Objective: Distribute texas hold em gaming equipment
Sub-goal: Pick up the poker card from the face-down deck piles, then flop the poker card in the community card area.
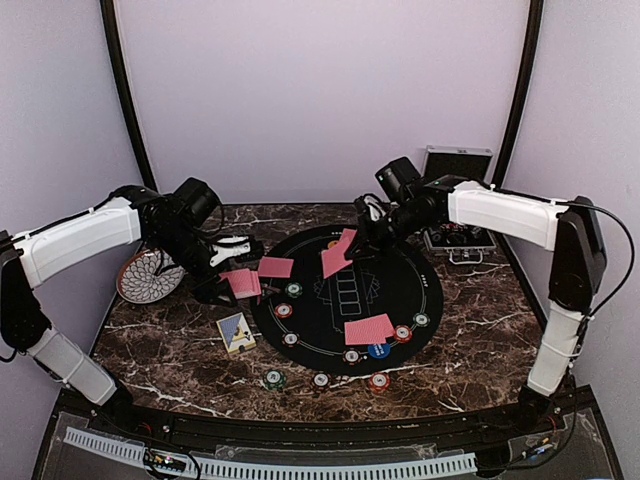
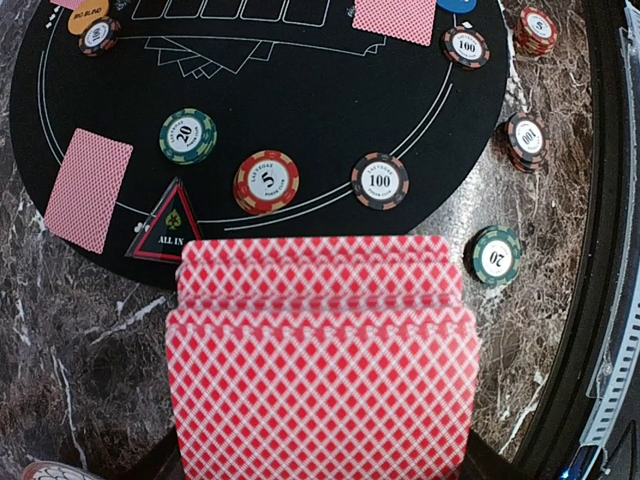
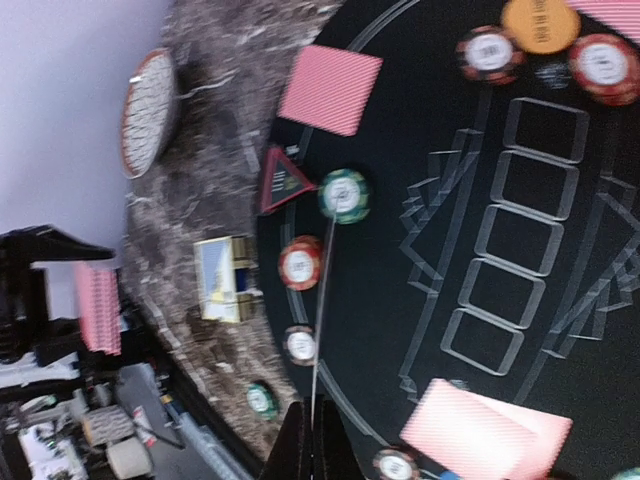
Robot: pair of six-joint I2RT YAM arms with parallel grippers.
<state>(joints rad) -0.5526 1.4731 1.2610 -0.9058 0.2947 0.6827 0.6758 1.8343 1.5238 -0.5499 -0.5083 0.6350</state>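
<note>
My left gripper (image 1: pixel 224 286) hovers at the mat's left edge, shut on a fanned deck of red-backed cards (image 2: pixel 320 350) that hides its fingers. My right gripper (image 3: pixel 318 428) is shut on a single card (image 3: pixel 328 300), seen edge-on as a thin line in the right wrist view and as a tilted red card (image 1: pixel 337 258) over the black mat (image 1: pixel 320 300) from above. One red-backed card (image 1: pixel 276 267) lies at the mat's left, and two overlapping ones (image 1: pixel 368 329) lie at its near side. Poker chips ring the mat's near edge, among them a green chip (image 2: pixel 187 136) and a red chip (image 2: pixel 266 182).
A patterned white plate (image 1: pixel 150 275) sits at the far left behind the left arm. A card box (image 1: pixel 236 332) lies on the marble just left of the mat. The open silver case (image 1: pixel 458 165) stands at the back right. Three chips (image 1: pixel 320 380) rest near the table's front edge.
</note>
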